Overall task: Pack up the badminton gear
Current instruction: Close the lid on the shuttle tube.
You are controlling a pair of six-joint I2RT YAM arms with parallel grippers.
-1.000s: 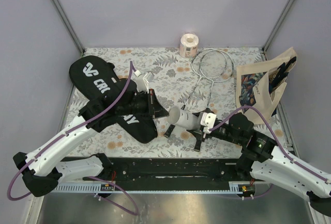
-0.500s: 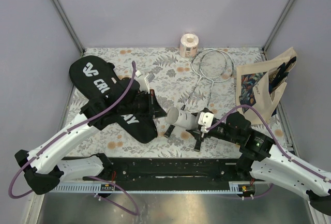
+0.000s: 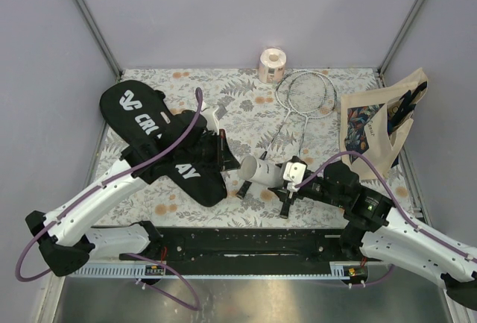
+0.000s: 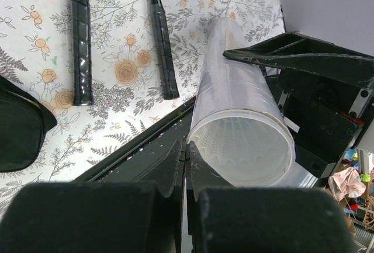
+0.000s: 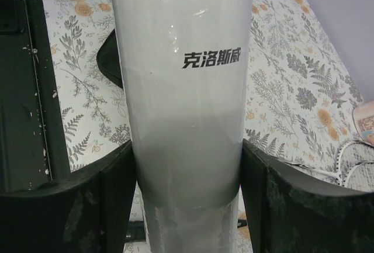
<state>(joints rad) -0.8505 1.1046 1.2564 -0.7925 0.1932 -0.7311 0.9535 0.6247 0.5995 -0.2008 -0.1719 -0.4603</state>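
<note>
The white tube point(image 3: 262, 170) is held tilted above the table, and my right gripper point(image 3: 288, 177) is shut on its middle. In the right wrist view the tube point(image 5: 184, 89) fills the gap between both fingers point(image 5: 117, 200). My left gripper point(image 3: 235, 160) is shut, its tips point(image 4: 187, 162) right beside the rim of the tube's open end point(image 4: 239, 153), with nothing seen between them. The black racket bag point(image 3: 160, 144) lies at the left under my left arm. Two rackets point(image 3: 305, 93) lie at the back right, their black handles point(image 4: 82, 48) reaching toward the front.
A beige printed tote bag point(image 3: 373, 125) leans at the right edge. A small pinkish paper roll point(image 3: 271, 64) stands at the back wall. The black base rail point(image 3: 238, 241) runs along the near edge. Grey walls close in three sides.
The right gripper has lowered the tube a little. The left gripper has shifted slightly, staying shut at the tube's open end.
</note>
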